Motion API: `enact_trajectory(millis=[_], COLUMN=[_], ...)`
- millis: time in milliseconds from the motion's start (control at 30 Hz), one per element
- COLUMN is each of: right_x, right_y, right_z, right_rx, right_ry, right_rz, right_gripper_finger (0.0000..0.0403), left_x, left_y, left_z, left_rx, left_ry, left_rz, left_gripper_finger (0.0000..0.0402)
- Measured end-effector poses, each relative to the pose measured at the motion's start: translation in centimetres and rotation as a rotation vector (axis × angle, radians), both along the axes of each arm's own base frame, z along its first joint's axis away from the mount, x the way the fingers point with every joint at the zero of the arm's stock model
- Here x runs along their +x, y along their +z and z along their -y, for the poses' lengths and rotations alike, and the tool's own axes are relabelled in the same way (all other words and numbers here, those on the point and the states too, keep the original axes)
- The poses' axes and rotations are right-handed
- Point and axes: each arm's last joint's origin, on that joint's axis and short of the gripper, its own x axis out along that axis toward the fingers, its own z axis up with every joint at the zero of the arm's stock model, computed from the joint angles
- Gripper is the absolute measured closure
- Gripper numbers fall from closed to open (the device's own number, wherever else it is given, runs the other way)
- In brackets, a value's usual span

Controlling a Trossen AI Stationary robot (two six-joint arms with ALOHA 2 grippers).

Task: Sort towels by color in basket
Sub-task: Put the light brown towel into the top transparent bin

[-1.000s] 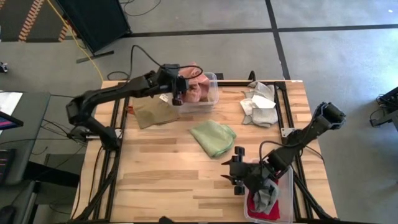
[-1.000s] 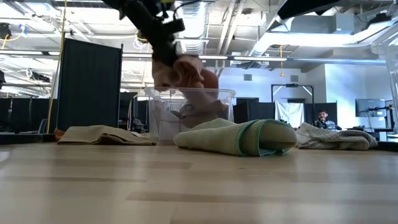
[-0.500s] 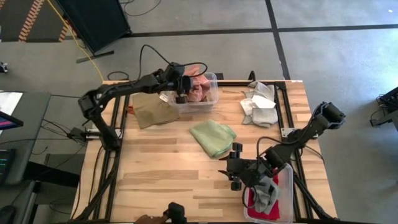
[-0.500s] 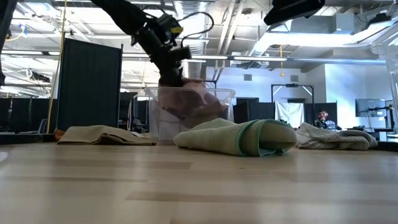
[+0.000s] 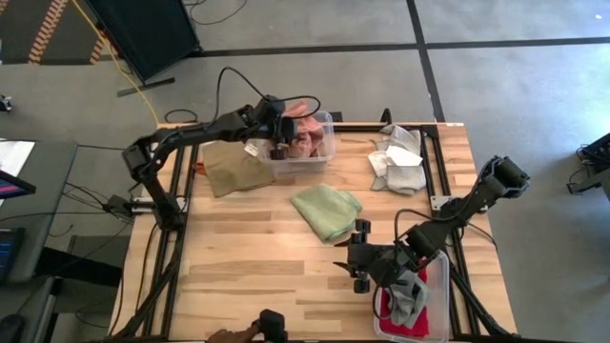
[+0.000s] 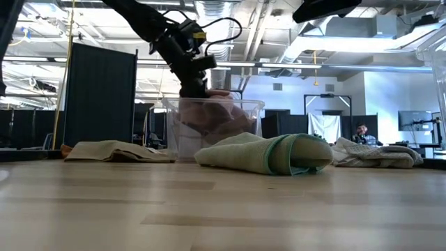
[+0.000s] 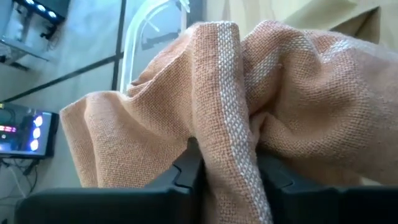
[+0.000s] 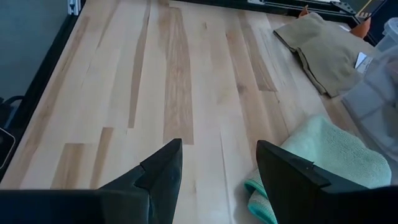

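Behind the wooden table (image 5: 257, 257) a large workshop hall with dark partitions is showing in the low view. At the far left of the table, the left gripper (image 5: 279, 133) is hanging over the clear bin (image 5: 326, 143), and in its wrist view its fingers (image 7: 186, 168) are standing on both sides of a fold of the rust-orange towel (image 7: 249, 112); whether they are pinching it or already letting it go cannot be told. This towel is lying inside the bin on top of other pinkish cloths. To finish this step well, the jaws should be opening fully and the arm should be rising straight up, so that the fabric is not catching on a finger and coming out again (soft cloth is clinging easily). The tan towel (image 5: 232, 170) is lying just beside the bin, the light green towel (image 5: 327, 211) is lying in the middle of the table, and the pale grey and white towels (image 5: 397, 158) are lying at the far right. The right gripper (image 5: 360, 266) is waiting with its fingers (image 8: 161, 171) spread and holding nothing, near the second bin (image 5: 440, 291), where a grey cloth (image 5: 408, 295) is lying over a red one (image 5: 391, 314).
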Motion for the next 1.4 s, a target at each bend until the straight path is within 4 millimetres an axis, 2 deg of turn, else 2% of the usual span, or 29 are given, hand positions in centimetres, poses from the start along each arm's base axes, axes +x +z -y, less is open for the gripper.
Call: enact_trajectory(millis=[100,233,367,600,767,1000,1133,1267,1400], right_x=[0.0,0.0,0.0,0.2,0.6,2.0,3.3,4.6,5.5], right_y=[0.0,0.0,0.0,0.1,0.1,0.5,1.2,1.9,2.4], right_z=[0.0,0.0,0.0,0.4,1.0,3.0,4.8,7.1,9.8], right_rx=[-0.002,-0.002,-0.005,-0.03,-0.052,-0.107,-0.178,-0.241,-0.28], right_ry=[0.002,0.001,-0.002,-0.033,-0.063,-0.094,-0.101,-0.131,-0.183], right_rz=[0.0,0.0,0.002,0.014,0.021,0.051,0.097,0.142,0.168], right_gripper_finger=[0.017,0.017,0.017,0.017,0.017,0.017,0.017,0.017,0.017], left_x=[0.0,0.0,-0.1,-0.5,-1.2,-3.0,-4.0,-4.9,-5.9], left_y=[0.8,3.0,4.8,7.1,9.8,13.1,13.8,13.1,11.2], left_z=[0.0,0.0,0.1,0.8,2.2,6.0,8.6,11.3,13.7], left_rx=[-0.02,-0.042,-0.075,-0.104,-0.086,-0.089,-0.161,-0.229,-0.274], left_ry=[0.005,0.021,0.04,0.04,0.037,0.042,0.04,0.028,0.014], left_rz=[-0.029,-0.024,-0.03,-0.06,-0.036,0.021,0.015,-0.012,-0.046], left_gripper_finger=[0.0279,0.0223,0.0186,0.0171,0.0171,0.0171,0.0171,0.0171,0.0171])
